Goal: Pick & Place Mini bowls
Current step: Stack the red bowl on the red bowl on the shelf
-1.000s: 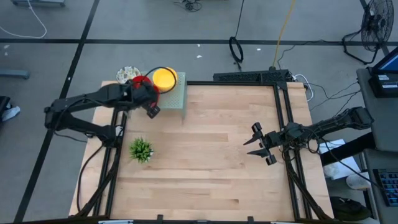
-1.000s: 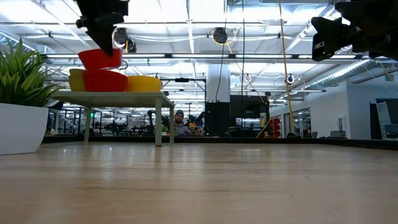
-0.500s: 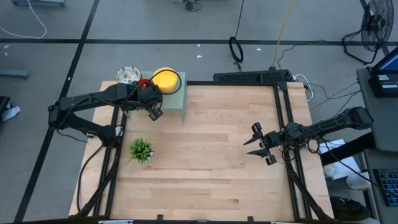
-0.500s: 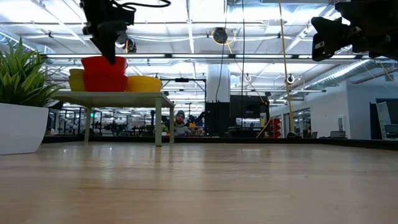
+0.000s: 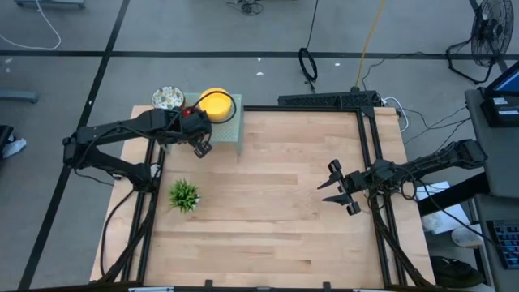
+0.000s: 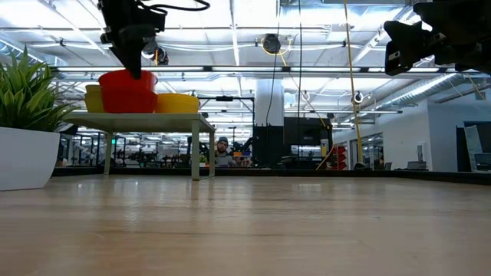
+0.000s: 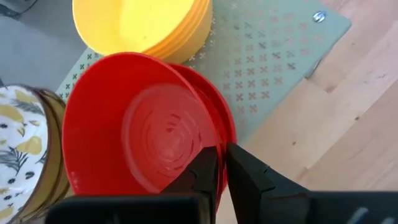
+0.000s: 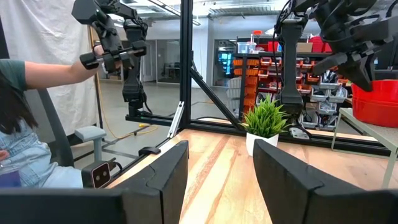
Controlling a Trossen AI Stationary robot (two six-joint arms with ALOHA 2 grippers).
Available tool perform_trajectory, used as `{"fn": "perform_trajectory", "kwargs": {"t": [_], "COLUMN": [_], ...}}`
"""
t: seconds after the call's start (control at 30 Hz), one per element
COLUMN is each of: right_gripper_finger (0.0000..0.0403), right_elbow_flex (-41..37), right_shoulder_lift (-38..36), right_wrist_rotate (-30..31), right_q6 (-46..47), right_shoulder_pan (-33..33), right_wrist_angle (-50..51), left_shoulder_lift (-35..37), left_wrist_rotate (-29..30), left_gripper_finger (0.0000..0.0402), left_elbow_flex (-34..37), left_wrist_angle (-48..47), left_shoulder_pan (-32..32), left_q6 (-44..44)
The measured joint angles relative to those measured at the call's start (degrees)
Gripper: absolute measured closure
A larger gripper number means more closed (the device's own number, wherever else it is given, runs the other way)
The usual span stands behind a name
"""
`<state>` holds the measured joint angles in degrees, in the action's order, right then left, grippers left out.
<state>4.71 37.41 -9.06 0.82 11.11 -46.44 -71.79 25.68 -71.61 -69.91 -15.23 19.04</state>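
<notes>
Red mini bowl (image 7: 149, 134): nested on a red stack on the pale green mesh rack (image 7: 273, 56), far-left table corner; rim pinched in the left gripper (image 7: 217, 165), fingers closed narrow on it. Yellow bowl stack (image 7: 146, 25): just beside, same rack. Patterned bowl (image 5: 167, 98): at the rack's outer edge, apparently stacked. Plant (image 5: 184, 195): near, on the table. Right gripper (image 5: 332, 185): well apart, partly open, holding nothing.

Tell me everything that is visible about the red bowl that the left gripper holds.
The red bowl is small, round, shallow and glossy, like plastic, with faint rings inside. It sits upright, nested in another red bowl on the pale green mesh rack, beside the yellow bowls. The left gripper pinches its rim.
</notes>
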Motion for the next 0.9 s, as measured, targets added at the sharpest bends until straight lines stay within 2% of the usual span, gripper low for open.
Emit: {"fn": "perform_trajectory", "kwargs": {"t": [0.43,0.7,0.9], "right_gripper_finger": [0.0232,0.0232,0.0232], "right_elbow_flex": [0.0,0.0,0.0], "right_shoulder_lift": [0.0,0.0,0.0], "right_wrist_rotate": [0.0,0.0,0.0], "right_q6": [0.0,0.0,0.0], "right_shoulder_pan": [0.0,0.0,0.0], "right_wrist_angle": [0.0,0.0,0.0], "left_shoulder_lift": [0.0,-2.7,-3.9], "left_wrist_rotate": [-1.5,-1.7,-1.7], "left_gripper_finger": [0.0366,0.0364,0.0316], "left_elbow_flex": [0.0,0.0,0.0], "left_wrist_angle": [-0.9,-0.5,-0.4], "left_shoulder_pan": [-3.7,-4.4,-4.3], "left_q6": [1.2,1.7,0.9]}}
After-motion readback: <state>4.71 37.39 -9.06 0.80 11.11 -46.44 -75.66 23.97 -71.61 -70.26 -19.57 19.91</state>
